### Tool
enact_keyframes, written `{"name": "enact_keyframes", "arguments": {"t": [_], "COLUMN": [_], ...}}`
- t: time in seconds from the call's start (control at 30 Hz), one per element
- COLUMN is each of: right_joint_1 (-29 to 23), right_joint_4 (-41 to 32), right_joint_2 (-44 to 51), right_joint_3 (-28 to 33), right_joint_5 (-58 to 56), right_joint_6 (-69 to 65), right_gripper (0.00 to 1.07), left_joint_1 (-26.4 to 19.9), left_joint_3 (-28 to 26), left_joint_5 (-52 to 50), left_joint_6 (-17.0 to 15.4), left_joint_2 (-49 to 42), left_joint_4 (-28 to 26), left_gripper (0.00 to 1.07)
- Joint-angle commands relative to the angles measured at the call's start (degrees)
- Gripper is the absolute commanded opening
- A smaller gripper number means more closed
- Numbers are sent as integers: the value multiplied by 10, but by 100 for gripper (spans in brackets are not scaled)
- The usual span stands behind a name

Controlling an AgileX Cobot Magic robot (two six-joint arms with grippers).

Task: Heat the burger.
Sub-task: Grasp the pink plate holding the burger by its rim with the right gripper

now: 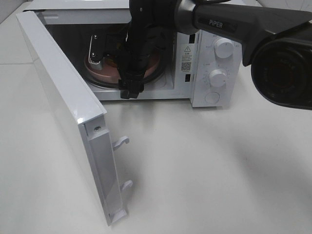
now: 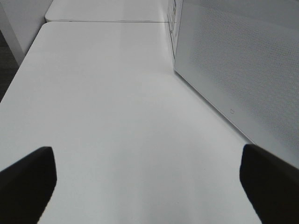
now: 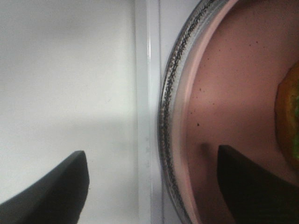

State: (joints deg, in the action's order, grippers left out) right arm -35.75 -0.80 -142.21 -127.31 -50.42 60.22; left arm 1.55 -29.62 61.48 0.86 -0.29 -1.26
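The open microwave door (image 1: 73, 122) at lower left admits the right fingers (image 3: 154, 186), spread empty astride the pink plate (image 3: 219, 93) rim beside the burger (image 3: 287, 121), while left fingers (image 2: 149, 186) gape idle

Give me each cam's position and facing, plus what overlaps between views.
Exterior high: above the table, looking down at the open microwave and its door; the right arm reaches into the cavity.
Left wrist: low over the table, facing along the microwave's perforated door; both dark fingertips show, jaws wide.
Right wrist: at the cavity mouth, looking down at the pink plate on the glass turntable, burger at the edge.
Shared: exterior and right wrist both show the plate.
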Motion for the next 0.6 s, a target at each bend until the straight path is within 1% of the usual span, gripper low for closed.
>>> {"name": "enact_keyframes", "arguments": {"t": [0.03,0.6], "right_joint_1": [1,5], "right_joint_4": [0,8], "right_joint_2": [-2,-2], "right_joint_3": [-3,-3], "right_joint_5": [13,19], "right_joint_6": [3,5], "right_gripper": [76,76], "left_joint_1": [-2,-2], "left_joint_3": [-1,-1], "left_joint_5": [-1,-1], "left_joint_6": [-3,-3], "left_joint_2": [-2,-2], "left_joint_4": [1,1], "left_gripper": [101,101]}}
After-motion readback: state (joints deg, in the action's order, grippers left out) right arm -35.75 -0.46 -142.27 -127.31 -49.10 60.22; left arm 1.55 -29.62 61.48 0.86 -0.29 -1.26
